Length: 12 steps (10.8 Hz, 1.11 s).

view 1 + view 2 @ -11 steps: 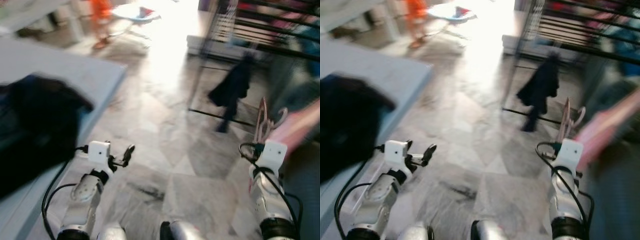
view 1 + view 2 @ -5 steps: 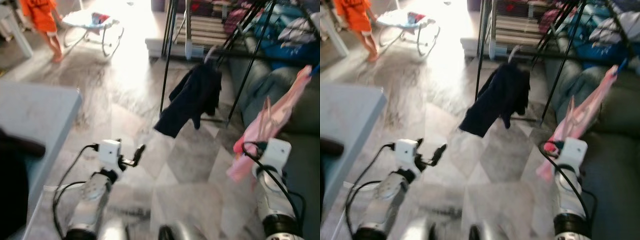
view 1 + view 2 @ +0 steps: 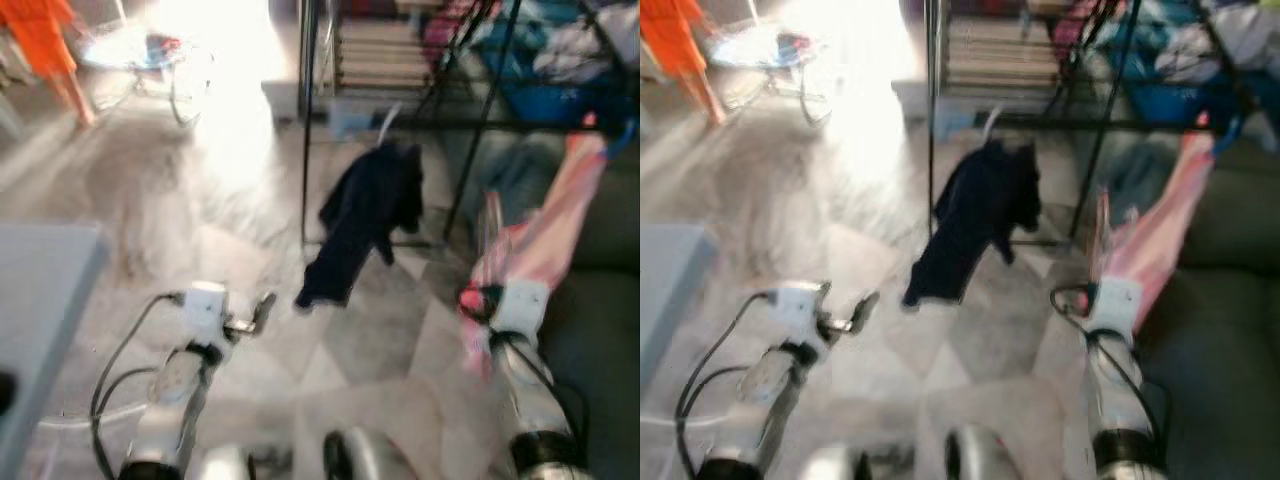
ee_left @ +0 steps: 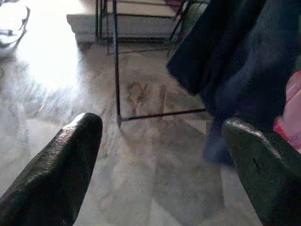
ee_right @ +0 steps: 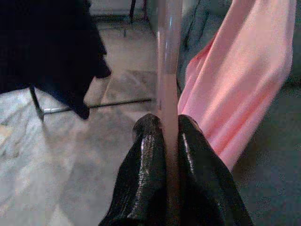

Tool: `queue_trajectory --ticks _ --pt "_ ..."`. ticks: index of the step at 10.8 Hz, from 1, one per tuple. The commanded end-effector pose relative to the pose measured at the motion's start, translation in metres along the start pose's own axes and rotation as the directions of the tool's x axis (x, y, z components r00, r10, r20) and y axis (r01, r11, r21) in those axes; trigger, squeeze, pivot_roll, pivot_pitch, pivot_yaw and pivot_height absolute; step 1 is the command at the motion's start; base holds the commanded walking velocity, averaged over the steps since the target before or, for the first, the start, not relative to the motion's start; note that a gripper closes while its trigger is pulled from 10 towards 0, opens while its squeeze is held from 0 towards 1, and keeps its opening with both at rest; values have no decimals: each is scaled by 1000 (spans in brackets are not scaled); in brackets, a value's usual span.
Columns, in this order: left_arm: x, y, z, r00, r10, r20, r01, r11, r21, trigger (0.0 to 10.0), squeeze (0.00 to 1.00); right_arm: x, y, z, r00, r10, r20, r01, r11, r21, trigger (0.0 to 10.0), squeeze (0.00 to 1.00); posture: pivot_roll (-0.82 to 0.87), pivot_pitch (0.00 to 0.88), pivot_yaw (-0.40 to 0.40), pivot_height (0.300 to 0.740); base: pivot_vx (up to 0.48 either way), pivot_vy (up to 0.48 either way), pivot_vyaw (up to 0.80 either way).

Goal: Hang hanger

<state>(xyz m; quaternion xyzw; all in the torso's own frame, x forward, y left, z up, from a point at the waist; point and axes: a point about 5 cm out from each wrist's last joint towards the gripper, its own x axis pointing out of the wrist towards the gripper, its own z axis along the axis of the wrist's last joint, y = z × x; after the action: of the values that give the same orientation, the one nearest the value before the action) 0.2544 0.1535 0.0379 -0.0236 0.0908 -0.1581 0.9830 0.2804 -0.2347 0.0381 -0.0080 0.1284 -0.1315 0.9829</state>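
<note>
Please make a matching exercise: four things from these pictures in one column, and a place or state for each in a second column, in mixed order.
1. left tool
2. right tool
3. dark navy garment
4. pink cloth garment

a. hanging on the black metal drying rack
b. shut on the translucent pink plastic hanger
c. open, holding nothing
d. hanging behind the right tool, not on its hanger

Pairs: 1-c, 2-b, 3-a, 4-d

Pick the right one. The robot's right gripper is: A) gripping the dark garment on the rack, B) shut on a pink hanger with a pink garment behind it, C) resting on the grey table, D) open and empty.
B: the right gripper has its fingers pressed together on the pink hanger, with the pink garment hanging behind it.
</note>
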Motion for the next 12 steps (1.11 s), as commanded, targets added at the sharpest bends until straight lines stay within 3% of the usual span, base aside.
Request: queue_trajectory --ticks 1,2,3,5,8,9,11,12 --pt "-3 8 -1 1000 19 -13 -19 1000 22 10000 0 5 11 7 999 43 26 -44 999 10 10000 0 3 133 -76 740 428 0 0" --pt "-2 8 -2 1000 16 -20 -16 1000 22 10000 0 10 22 13 994 102 27 -103 994 38 10000 0 7 128 -76 740 428 0 0" --pt "0 8 1 1000 28 -3 -28 999 25 10000 0 13 44 19 965 263 21 -264 963 56 10000 0 12 124 -79 740 0 0 0" --pt "-1 11 0 999 52 -16 -51 998 34 10000 0 9 66 12 916 398 -41 -391 912 126 10000 0 15 125 -83 740 0 0 0" --pt "-1 13 -3 995 93 -31 -90 992 87 10000 0 -8 91 7 782 620 -58 -603 777 177 10000 0 12 126 -76 740 0 0 0" --pt "-1 13 -4 995 90 -40 -86 991 99 10000 0 -8 89 6 783 619 -67 -604 782 154 10000 0 10 125 -74 740 0 0 0" --pt "-5 15 -10 993 94 -68 -85 989 119 10000 0 2 66 8 887 458 -50 -451 886 109 10000 0 8 130 -75 740 0 0 0" --pt "-6 17 -10 992 109 -67 -99 986 131 10000 0 4 55 8 918 393 -47 -388 917 93 10000 0 7 132 -75 740 0 0 0"
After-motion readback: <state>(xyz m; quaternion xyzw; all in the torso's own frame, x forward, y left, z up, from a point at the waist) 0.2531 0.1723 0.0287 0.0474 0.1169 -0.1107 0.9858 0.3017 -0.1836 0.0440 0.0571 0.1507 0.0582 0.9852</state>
